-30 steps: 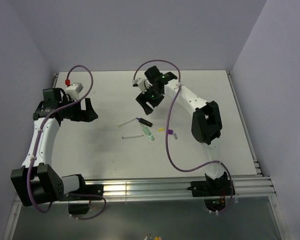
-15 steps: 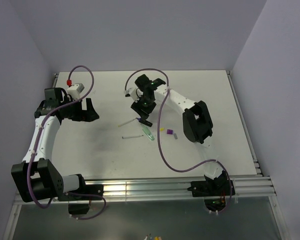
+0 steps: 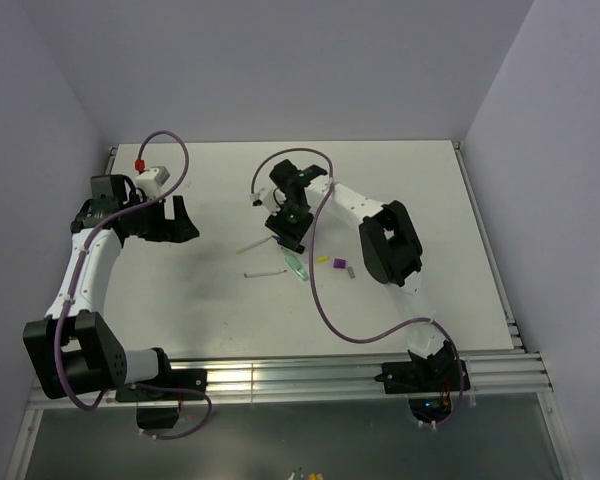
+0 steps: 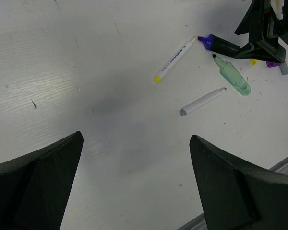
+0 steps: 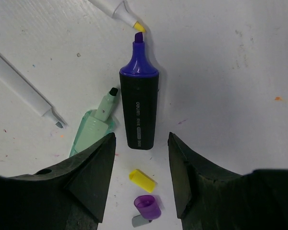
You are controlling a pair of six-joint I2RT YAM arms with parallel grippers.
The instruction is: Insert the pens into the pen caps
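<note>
Several pens lie mid-table. The black pen with purple tip [image 5: 139, 103] [image 3: 286, 243] lies lengthwise between the open fingers of my right gripper [image 5: 141, 139] [image 3: 285, 230], which is low over its rear end without gripping it. The translucent green pen [image 5: 97, 125] [image 4: 233, 76], grey-white pen [image 5: 24, 84] [image 4: 203, 101] and pale yellow-white pen [image 5: 116, 9] [image 4: 175, 60] lie around it. The yellow cap [image 5: 142, 180], purple cap [image 5: 147, 206] and grey cap [image 5: 139, 221] lie just to the right of the black pen. My left gripper [image 4: 137, 138] [image 3: 178, 222] is open and empty, well left of the pens.
The right arm's purple cable [image 3: 315, 290] loops over the table near the caps. A metal rail [image 3: 310, 375] runs along the table's near edge. Walls close in the back and both sides.
My right gripper has moved down and slightly toward the front over the pen cluster, ending over the black pen. The left arm has barely moved.
</note>
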